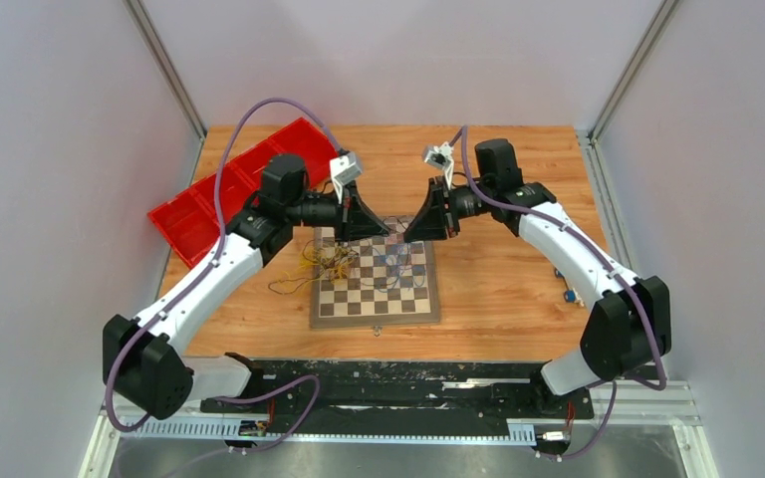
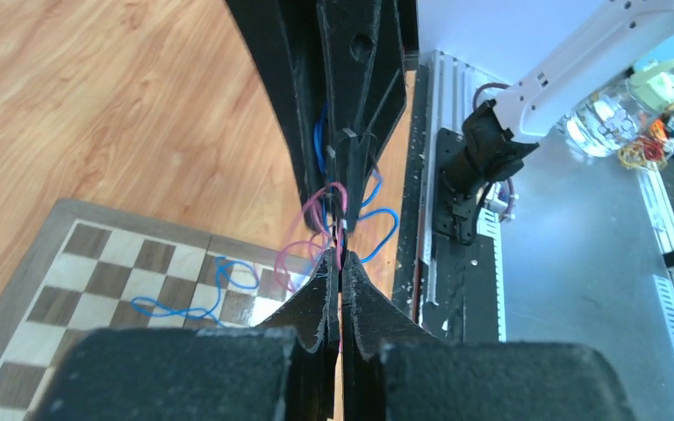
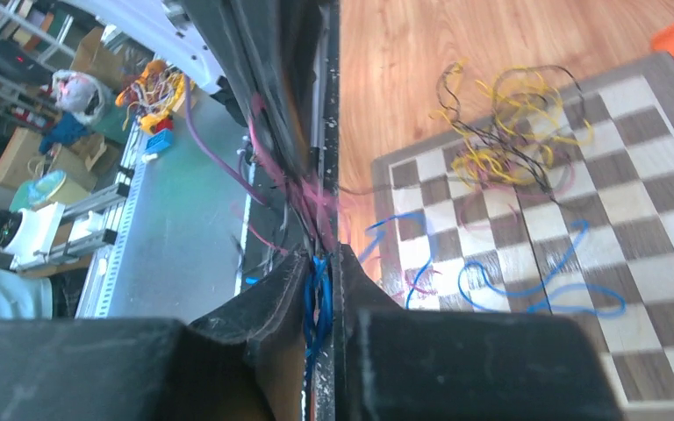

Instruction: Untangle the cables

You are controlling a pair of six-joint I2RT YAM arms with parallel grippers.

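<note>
Left gripper (image 2: 340,267) clamped on pink cable (image 2: 301,230), right gripper (image 3: 320,259) nearly closed on blue cable (image 3: 537,286), tips nearly meeting over chessboard (image 1: 383,299). Other cables (image 1: 337,263) bunched at board's left edge on table (image 1: 498,269). Draw grippers apart slowly, left and right, watching for snags.

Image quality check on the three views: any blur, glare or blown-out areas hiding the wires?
Top external: even light, soft shadows, sharp, but the cable tangle on the chessboard is too small to resolve strands. Left wrist: left gripper dark and defocused, top-right background bright but clear, pink wire readable. Right wrist: right gripper near black around the blue wire, pink wire there smeared; yellow tangle sharp.
</note>
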